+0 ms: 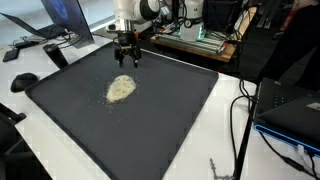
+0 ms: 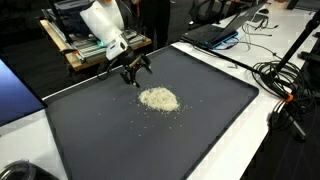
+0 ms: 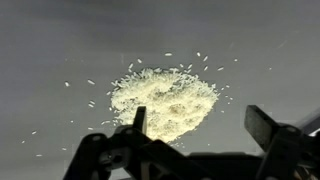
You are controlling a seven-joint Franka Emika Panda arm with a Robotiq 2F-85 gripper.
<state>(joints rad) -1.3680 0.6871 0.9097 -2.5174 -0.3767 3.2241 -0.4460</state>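
A loose heap of pale grains (image 1: pixel 121 88) (image 2: pixel 159 99) (image 3: pixel 165 102) lies on the dark mat (image 1: pixel 170 110) (image 2: pixel 120 130), with stray grains scattered around it. My gripper (image 1: pixel 127 57) (image 2: pixel 135 74) (image 3: pixel 198 128) hangs above the mat just behind the heap, toward the far edge, touching nothing. Its two black fingers stand wide apart and empty. In the wrist view the left fingertip (image 3: pixel 139 119) overlaps the heap's near rim and the right fingertip (image 3: pixel 262 125) is over bare mat.
Beyond the mat's far edge stands a wooden frame with electronics (image 1: pixel 195 38) (image 2: pixel 80 50). A laptop (image 1: pixel 55 25) and a black mouse (image 1: pixel 24 81) sit on the white table. Cables (image 1: pixel 245 120) (image 2: pixel 280 80) trail along one side, near another laptop (image 2: pixel 215 33).
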